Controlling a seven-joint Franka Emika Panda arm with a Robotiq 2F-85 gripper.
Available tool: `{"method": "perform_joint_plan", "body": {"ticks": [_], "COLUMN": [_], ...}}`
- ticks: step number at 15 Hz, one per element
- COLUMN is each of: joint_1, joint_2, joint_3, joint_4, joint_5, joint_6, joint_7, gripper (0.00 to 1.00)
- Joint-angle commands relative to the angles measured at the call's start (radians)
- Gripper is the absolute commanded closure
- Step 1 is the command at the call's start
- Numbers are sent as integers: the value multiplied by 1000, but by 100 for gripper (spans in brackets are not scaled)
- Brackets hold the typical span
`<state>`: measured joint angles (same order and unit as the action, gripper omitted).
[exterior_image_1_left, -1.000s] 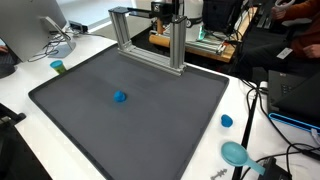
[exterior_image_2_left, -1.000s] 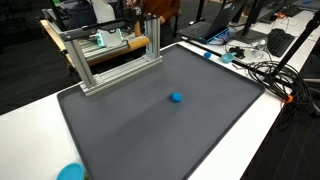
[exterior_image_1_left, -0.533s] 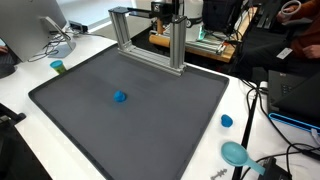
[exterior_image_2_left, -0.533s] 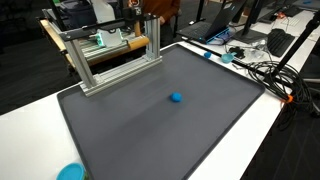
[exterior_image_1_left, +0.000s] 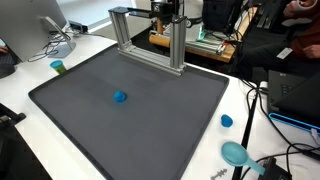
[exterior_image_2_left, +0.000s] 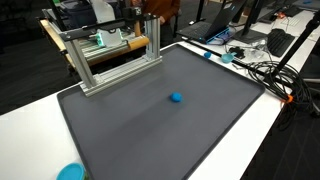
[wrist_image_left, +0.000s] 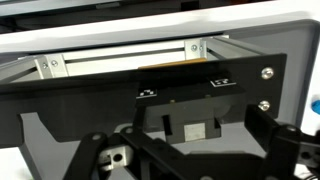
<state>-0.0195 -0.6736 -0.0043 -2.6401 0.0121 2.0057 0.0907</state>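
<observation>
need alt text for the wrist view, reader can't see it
Close up, the black robot gripper, jaws open, fills the lower half of the picture. Behind it a silver aluminium frame rail runs across the view, with a dark grey mat to its right.

Near the middle of the dark grey rectangular mat (exterior_image_1_left: 150, 125), small blue round piece (exterior_image_1_left: 120, 97); along the mat's far edge, silver aluminium frame (exterior_image_1_left: 178, 45); beside the mat, on the white table (exterior_image_1_left: 30, 85), small blue cap (exterior_image_1_left: 226, 121)
</observation>
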Motion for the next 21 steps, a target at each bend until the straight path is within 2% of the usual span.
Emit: {"method": "perform_joint_plan", "body": {"ticks": [1,7,18,21], "joint_1": [-6,-4,-17,-18], "joint_2": [0,32,65,62], "joint_3": [7,34,31,26], "joint_4": [0,25,19,8], "joint_5": [2,-17,-10,-8], "joint_6": [-2,59,56,56], "joint_7": [-2,1,21,13], "gripper": [0,0,0,11]}}
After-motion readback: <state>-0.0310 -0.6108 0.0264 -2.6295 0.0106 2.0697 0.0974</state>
